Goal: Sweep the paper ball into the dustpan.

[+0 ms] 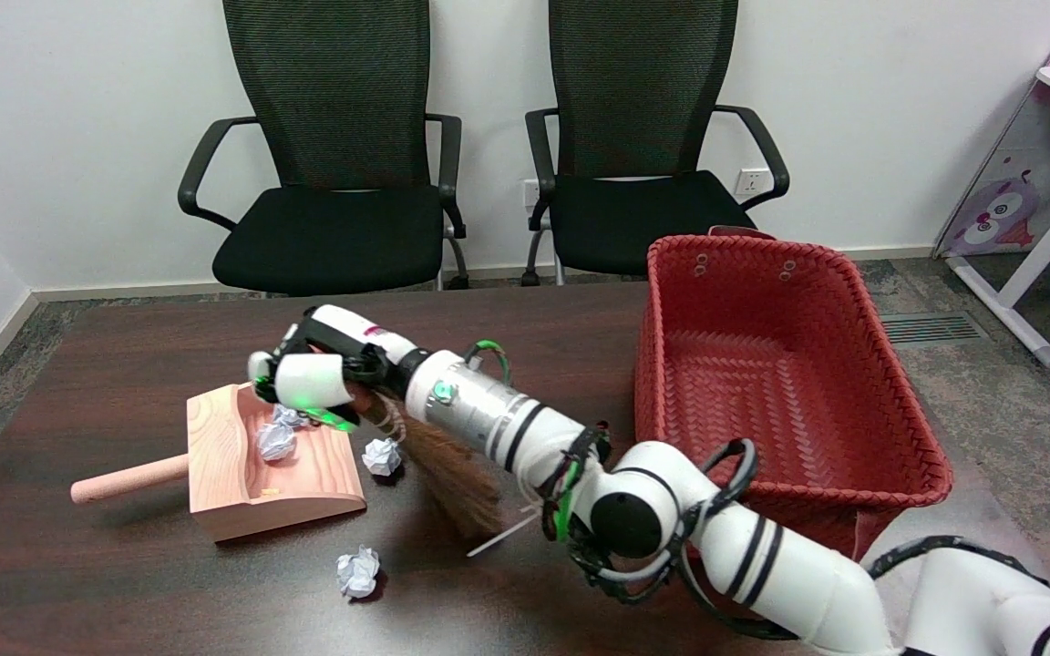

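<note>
Dark brown wood-grain table, glossy, fills the lower part of the view. Right hand reaches in from lower right on a white arm w/ black bands and hangs over the dustpan's open side. Its fingers are curled round the top of a small broom, clamped on the handle end; the brown bristles fan down and back under the forearm, tips on the tabletop. A thin pale strip sticks out by the bristle end.

Wooden dustpan sits just below and left of the fingers, its round handle pointing left, away from the hand. Two crumpled paper balls lie inside it: one right under the fingers, a smaller one partly hidden by the hand. Another paper ball lies on the table at the pan's open edge, just right of and below the fingers, beside the bristles. A 4th ball lies well below the fingers, in front of the pan's near corner, apart from pan and broom.

Red woven basket stands on the table far right of the hand, nothing visible inside.

Room: white wall behind; two black mesh-back office chairs, left chair and right chair, side by side past the table's far edge. Wall sockets low behind the right chair. Grey mottled carpet floor, a floor vent at right. Pink-and-white shelf unit w/ cartoon owl panel at far right.
</note>
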`<state>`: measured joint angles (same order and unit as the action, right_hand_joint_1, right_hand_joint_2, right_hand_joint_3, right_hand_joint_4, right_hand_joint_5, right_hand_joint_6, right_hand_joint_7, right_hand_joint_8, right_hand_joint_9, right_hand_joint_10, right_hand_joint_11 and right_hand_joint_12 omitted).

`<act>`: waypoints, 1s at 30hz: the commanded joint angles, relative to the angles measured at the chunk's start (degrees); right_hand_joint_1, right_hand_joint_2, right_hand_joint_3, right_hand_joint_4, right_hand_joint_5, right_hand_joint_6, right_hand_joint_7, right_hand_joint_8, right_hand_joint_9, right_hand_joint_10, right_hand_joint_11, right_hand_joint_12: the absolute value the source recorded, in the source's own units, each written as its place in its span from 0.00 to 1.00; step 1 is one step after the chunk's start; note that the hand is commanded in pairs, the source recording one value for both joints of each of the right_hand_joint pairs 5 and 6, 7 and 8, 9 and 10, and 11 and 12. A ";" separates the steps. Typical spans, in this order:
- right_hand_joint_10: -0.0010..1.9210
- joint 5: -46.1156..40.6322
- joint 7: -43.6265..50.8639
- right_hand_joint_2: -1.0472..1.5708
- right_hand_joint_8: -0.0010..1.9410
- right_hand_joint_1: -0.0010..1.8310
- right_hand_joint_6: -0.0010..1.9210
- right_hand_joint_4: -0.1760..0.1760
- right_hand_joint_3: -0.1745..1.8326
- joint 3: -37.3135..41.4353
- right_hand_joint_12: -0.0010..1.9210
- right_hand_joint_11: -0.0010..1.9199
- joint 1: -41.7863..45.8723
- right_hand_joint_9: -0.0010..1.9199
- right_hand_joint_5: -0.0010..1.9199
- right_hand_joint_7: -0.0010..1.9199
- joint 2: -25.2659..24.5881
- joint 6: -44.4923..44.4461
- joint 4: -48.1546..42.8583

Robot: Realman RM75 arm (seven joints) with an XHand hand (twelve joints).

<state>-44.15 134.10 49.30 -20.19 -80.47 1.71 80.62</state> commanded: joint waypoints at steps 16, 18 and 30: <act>1.00 -3.70 -43.13 0.78 0.99 0.43 1.00 0.49 1.00 -9.04 1.00 1.00 -18.31 1.00 1.00 1.00 -12.45 14.52 -19.22; 1.00 -6.55 -43.86 0.79 0.99 0.43 1.00 0.49 1.00 -9.04 1.00 1.00 -18.31 1.00 1.00 1.00 -12.27 16.32 -18.72; 1.00 -17.17 -44.92 0.80 0.99 0.43 1.00 0.49 0.91 -8.70 1.00 1.00 -16.04 1.00 1.00 1.00 -7.90 21.64 -5.75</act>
<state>-49.61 97.25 41.56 -35.49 -91.03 14.98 65.64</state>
